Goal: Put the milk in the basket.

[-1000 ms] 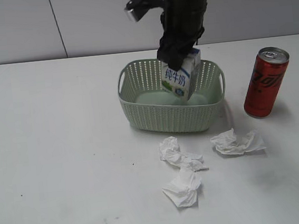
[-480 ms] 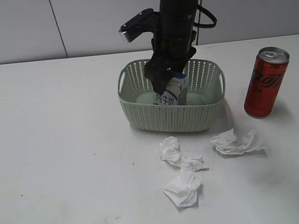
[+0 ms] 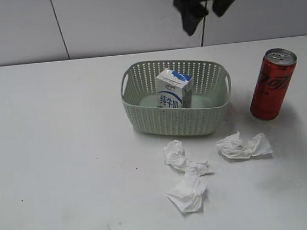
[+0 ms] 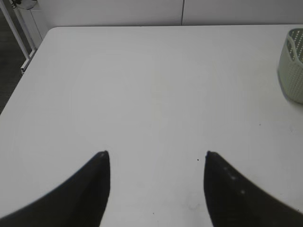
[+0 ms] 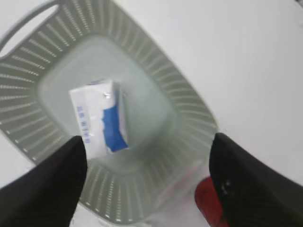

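Note:
The milk point(image 3: 174, 89), a small white carton with a blue top, stands upright inside the pale green basket point(image 3: 142, 106). In the right wrist view the milk point(image 5: 97, 118) shows from above on the floor of the basket point(image 5: 156, 61). My right gripper point(image 3: 211, 2) is open and empty, raised well above the basket at the top of the exterior view; its jaws point(image 5: 149, 146) hang wide apart over the basket. My left gripper point(image 4: 156, 156) is open and empty over bare table, with the basket's edge point(image 4: 292, 66) at the far right of its view.
A tall red can point(image 3: 272, 84) stands right of the basket, and shows as a red patch point(image 5: 206, 203) in the right wrist view. Three crumpled white tissues point(image 3: 187, 169) point(image 3: 243, 145) point(image 3: 187, 194) lie in front of the basket. The table's left edge point(image 4: 28, 66) shows in the left wrist view.
My right gripper lowered the milk into the basket, let go of it and rose up and to the right. The milk now stands alone in the basket.

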Robot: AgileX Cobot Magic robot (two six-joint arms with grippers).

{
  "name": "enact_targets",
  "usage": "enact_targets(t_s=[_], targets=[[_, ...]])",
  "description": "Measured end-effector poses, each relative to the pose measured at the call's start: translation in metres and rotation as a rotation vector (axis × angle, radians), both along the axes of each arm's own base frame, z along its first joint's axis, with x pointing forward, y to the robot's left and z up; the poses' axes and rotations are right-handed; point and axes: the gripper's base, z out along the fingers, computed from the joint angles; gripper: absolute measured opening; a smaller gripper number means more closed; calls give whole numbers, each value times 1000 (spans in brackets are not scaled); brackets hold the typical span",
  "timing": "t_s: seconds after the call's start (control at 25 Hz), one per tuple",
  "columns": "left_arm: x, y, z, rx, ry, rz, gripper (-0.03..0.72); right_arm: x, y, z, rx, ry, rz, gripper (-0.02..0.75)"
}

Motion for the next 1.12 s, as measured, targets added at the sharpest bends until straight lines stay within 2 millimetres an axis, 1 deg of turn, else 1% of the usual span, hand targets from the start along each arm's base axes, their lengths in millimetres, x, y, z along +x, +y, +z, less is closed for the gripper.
enact_targets(t_s=[0.12,0.36,0.48,0.56,0.6,0.68,0.72,0.88,1.0,1.12], targets=[[0,0,0,0,0,0,462,5,-40,22,22,-22,-125,622],[0,0,0,0,0,0,462,11,-121,57,60,-90,-344,614],[0,0,0,0,0,0,462,6,-159,63,62,-95,-441,606],[0,0,0,0,0,0,462,-2,-184,62,54,-77,-503,603],[0,0,0,0,0,0,462,-7,-195,57,46,-57,-530,601],[0,0,0,0,0,0,462,-23,-210,50,32,-16,-565,596],[0,0,0,0,0,0,462,-32,-214,48,31,0,-573,596],[0,0,0,-1,0,-1,462,-80,-214,46,33,43,-563,596],[0,0,0,-1,0,-1,462,-125,-213,46,38,51,-562,596],[0,0,0,-1,0,-1,462,-172,-213,38,36,58,-562,594]])
